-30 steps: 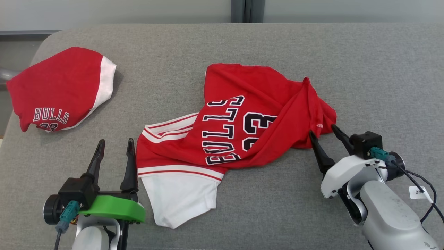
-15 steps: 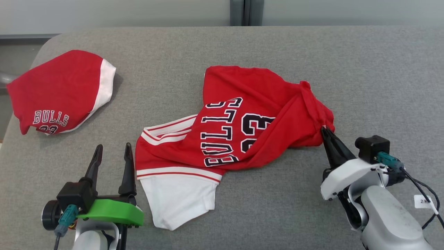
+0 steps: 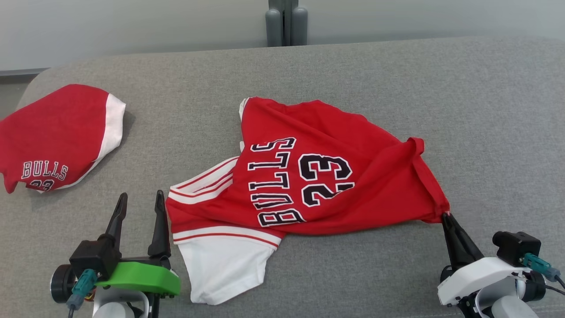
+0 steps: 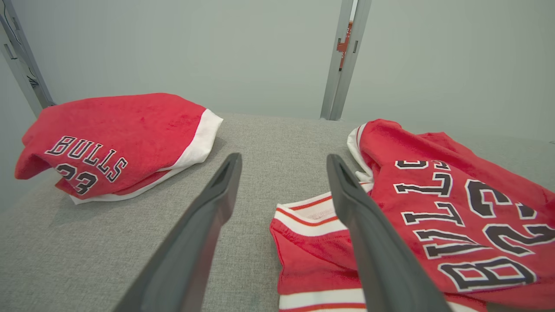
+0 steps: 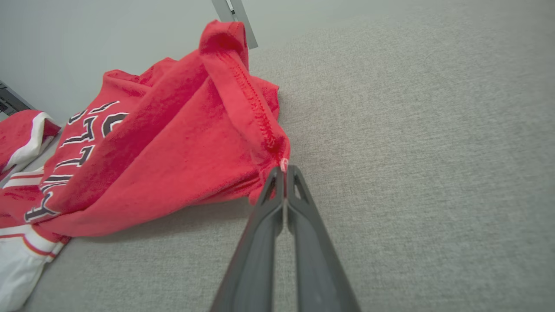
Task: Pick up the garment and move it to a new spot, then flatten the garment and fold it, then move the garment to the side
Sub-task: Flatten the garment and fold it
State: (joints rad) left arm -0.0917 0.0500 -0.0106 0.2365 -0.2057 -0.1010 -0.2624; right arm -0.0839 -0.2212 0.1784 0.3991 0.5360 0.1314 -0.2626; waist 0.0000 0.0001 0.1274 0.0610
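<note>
Red garment [image 3: 353,190], corner pinched between right fingers [image 3: 458,242]

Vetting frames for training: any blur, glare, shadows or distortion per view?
Head view: even diffuse light, no glare, soft shadow under the jersey. Left wrist view: wide-angle stretch, left pincer looms large. Right wrist view: right pincer soft at the bottom edge, jersey stitching sharp.

garment [image 3: 353,194]: red, black white-edged "BULLS 23" lettering, white sleeve, red-and-white striped trim
second jersey [image 3: 57,128]: red, white band, same lettering
cushion [image 3: 485,110]: grey
wall [image 3: 132,26]: pale grey
</note>
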